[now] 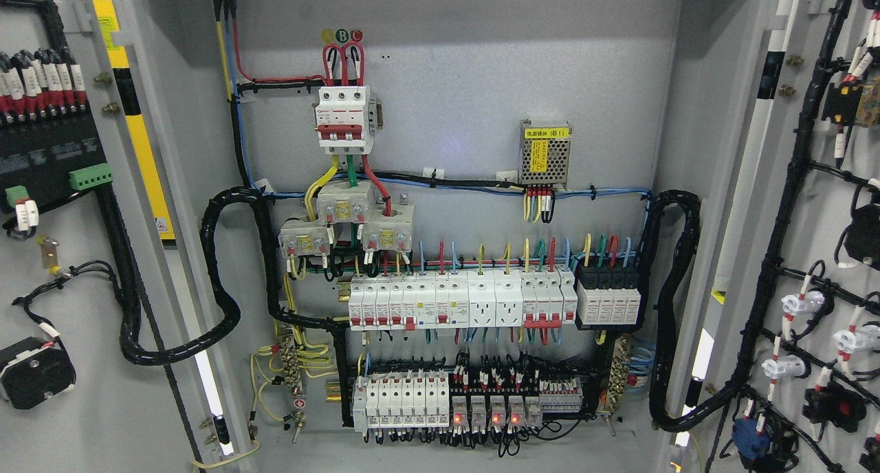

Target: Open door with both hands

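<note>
With both doors swung wide, the grey cabinet (454,95) fills the head view, its back panel facing the camera. Left door (69,287) sits open at the picture's left, inner face showing a black terminal block with red-and-white wire ends, a green connector (90,177) and a black round part low down. Right door (818,253) stands open at the right, inner face carrying black cable looms and white and black button backs. Neither robot hand shows anywhere, so finger state cannot be told. Thick black conduit (220,287) loops from the left door into the cabinet; a second black loop (670,308) runs in from the right door. Yellow strip (141,136) runs down the left frame. Middle of the panel: long row of white breakers (460,301) with coloured wires above. Lower row (467,397) has white breakers and relays, several lit red. Upper panel: red-and-white three-pole breaker (344,119) with red wires on top. To its right, a small perforated metal power module (545,153) with yellow label. No room beyond the cabinet is visible.
</note>
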`<state>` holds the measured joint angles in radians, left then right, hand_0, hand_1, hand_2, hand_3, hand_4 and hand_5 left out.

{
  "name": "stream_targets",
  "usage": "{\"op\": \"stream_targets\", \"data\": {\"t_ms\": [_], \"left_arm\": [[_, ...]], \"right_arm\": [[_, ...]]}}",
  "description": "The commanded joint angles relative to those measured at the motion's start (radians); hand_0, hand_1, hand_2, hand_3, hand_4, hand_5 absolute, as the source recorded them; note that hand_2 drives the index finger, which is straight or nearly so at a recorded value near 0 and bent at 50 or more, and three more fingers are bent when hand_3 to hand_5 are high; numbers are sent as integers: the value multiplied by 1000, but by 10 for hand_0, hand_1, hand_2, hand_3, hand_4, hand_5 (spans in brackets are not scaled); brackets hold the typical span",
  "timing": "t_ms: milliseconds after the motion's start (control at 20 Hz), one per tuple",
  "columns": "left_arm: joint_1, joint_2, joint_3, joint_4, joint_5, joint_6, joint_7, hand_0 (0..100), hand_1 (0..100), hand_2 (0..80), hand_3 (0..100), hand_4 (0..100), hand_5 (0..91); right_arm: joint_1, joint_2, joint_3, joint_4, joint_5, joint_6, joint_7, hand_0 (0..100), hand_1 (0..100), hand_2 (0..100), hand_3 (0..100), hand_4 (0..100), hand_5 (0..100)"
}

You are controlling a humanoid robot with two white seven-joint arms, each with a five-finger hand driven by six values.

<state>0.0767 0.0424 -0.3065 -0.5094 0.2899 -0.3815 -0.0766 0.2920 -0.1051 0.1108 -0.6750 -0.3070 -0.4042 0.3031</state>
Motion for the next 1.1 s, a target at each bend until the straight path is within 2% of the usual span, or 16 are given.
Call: {"op": "stream_targets", "data": {"t_ms": [0, 100, 250, 451, 551, 751, 1051], "left_arm": [[-15, -84, -8, 382, -1, 15, 47, 0, 0, 0, 113, 0, 0], [-12, -81, -8, 390, -3, 18, 47, 0, 0, 0, 113, 0, 0], [-12, -84, -13, 471, -5, 26, 46, 0, 0, 0, 113, 0, 0], [-6, -90, -14, 532, -9, 90, 46, 0, 0, 0, 115, 0, 0], [3, -90, -13, 535, -21, 99, 46, 0, 0, 0, 116, 0, 0], [35, -90, -11, 535, -23, 110, 46, 0, 0, 0, 116, 0, 0], [35, -99, -6, 535, -21, 176, 28, 0, 0, 0, 116, 0, 0]], "right_arm": [[-39, -2, 17, 359, 52, 51, -21, 216, 65, 0, 0, 0, 0], [-40, -16, 17, 370, 89, 100, -54, 216, 63, 0, 0, 0, 0], [-47, -18, 17, 370, 136, 174, -120, 217, 61, 0, 0, 0, 0], [-59, -11, 17, 371, 207, 267, -136, 218, 57, 0, 0, 0, 0], [-62, -11, 17, 376, 223, 315, -165, 218, 57, 0, 0, 0, 0], [-82, -19, 15, 411, 226, 331, -211, 218, 56, 0, 0, 0, 0], [-102, -25, 9, 448, 224, 343, -216, 219, 50, 0, 0, 0, 0]]}}
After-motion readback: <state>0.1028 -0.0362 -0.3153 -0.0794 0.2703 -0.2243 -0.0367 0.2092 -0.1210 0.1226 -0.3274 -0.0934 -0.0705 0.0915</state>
